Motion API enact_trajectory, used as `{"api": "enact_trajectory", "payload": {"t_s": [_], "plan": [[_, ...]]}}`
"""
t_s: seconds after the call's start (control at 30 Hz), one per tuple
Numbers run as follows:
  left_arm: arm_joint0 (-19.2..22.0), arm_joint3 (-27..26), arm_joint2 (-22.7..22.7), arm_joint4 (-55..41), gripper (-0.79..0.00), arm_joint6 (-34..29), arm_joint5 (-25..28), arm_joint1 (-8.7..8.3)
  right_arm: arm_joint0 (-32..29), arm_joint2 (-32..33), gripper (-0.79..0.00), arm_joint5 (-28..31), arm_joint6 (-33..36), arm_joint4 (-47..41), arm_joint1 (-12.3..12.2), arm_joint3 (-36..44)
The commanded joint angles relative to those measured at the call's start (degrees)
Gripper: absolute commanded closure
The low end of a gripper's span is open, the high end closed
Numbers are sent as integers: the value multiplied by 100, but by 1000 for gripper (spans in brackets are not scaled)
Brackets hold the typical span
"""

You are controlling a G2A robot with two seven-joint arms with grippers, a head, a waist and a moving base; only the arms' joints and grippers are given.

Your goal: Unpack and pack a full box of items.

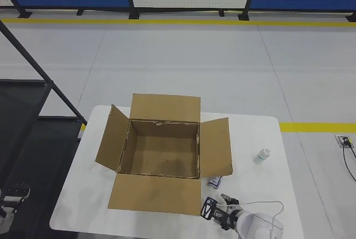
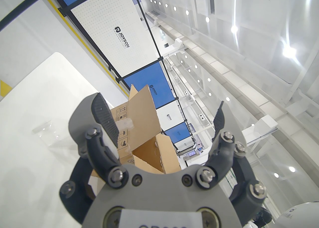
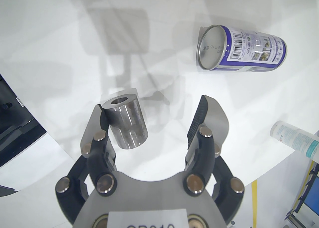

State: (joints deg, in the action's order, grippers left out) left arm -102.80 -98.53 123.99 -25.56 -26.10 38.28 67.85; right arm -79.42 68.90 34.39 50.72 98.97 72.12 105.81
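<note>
An open cardboard box (image 1: 160,149) stands mid-table with its flaps spread and nothing visible inside; it also appears in the left wrist view (image 2: 144,124). My right gripper (image 3: 152,105) is open near the table's front edge (image 1: 221,210), with a short steel cylinder (image 3: 125,120) lying on its side between its fingers and touching one pad. A blue and white can (image 3: 240,48) lies on its side beyond it, by the box's right flap (image 1: 215,180). My left gripper (image 2: 159,103) is open, holds nothing, and sits off the table's left side (image 1: 13,196).
A small white bottle (image 1: 262,156) stands right of the box and shows in the right wrist view (image 3: 295,139). The white table (image 1: 255,137) has bare room at its right and front left. A black frame (image 1: 22,42) stands at the left.
</note>
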Motion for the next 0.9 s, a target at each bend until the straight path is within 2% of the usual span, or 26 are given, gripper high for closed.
{"api": "enact_trajectory", "payload": {"t_s": [0.0, 0.07, 0.17, 0.27, 0.47, 0.53, 0.57, 0.63, 0.87], "plan": [[0, 0, 0, 0, -785, 0, 0, 0, 28, -6, -656, 10, 48, -57, 0, -27], [0, 0, 0, 0, -785, 0, 0, 0, 62, -20, -585, 21, 113, -105, 1, -67], [0, 0, 0, 0, -785, 0, 0, 0, 117, -58, -391, 62, 205, -191, 4, -140], [0, 0, 0, 0, -785, 0, 0, 0, 182, -105, -382, 71, 325, -242, 8, -212], [0, 0, 0, 0, -785, 0, 0, 0, 276, -155, -308, 76, 404, -371, 10, -294], [0, 0, 0, 0, -785, 0, 0, 0, 304, -157, -256, 69, 400, -394, 8, -319], [0, 0, 0, 0, -785, 0, 0, 0, 313, -156, -203, 70, 391, -407, 6, -324], [0, 0, 0, 0, -785, 0, 0, 0, 320, -125, -9, 5, 363, -435, 2, -315], [0, 0, 0, 0, -785, 0, 0, 0, 154, 408, 0, -805, -147, -889, -17, -90]]}}
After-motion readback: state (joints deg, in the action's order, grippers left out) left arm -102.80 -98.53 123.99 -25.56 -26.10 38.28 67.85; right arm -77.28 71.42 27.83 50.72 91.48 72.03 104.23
